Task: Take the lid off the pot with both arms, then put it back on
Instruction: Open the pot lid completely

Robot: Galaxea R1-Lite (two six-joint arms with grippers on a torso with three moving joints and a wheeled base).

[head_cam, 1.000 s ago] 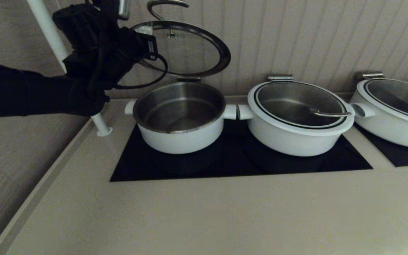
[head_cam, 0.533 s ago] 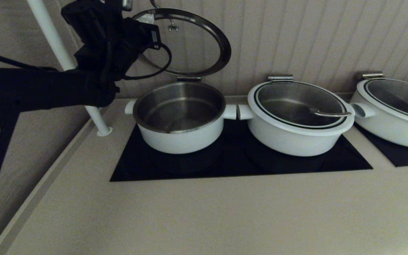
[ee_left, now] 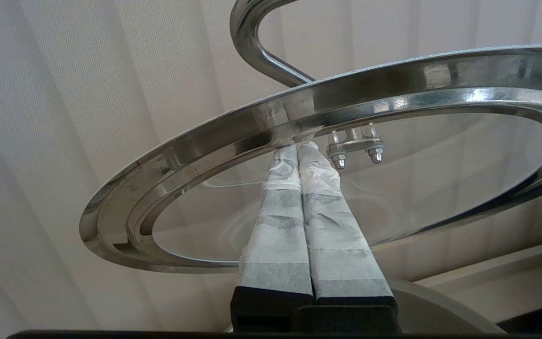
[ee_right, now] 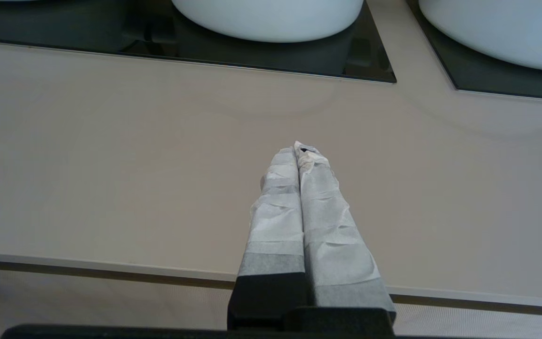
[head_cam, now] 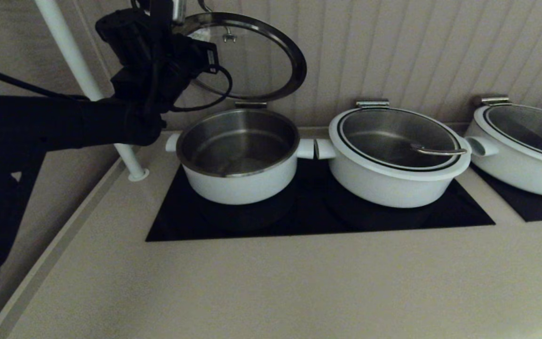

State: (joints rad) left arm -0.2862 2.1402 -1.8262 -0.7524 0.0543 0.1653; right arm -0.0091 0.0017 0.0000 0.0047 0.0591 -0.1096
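Note:
The pot stands open on the left of the black cooktop, its steel inside bare. The lid is tilted up above and behind it, glass underside facing me, close to the ribbed wall. My left arm reaches up to the lid's left edge. In the left wrist view my left gripper is shut, its taped tips touching the underside of the lid's rim beside the handle bolts; the steel handle curves above. My right gripper is shut and empty over the beige counter near its front edge.
A wider white pot with its lid on stands right beside the open pot, handles nearly touching. Another lidded pot is at far right. A white pole rises at the counter's left back corner. The beige counter spreads in front.
My left arm has shifted right, and the lid has tilted up higher with it. The pots have not moved.

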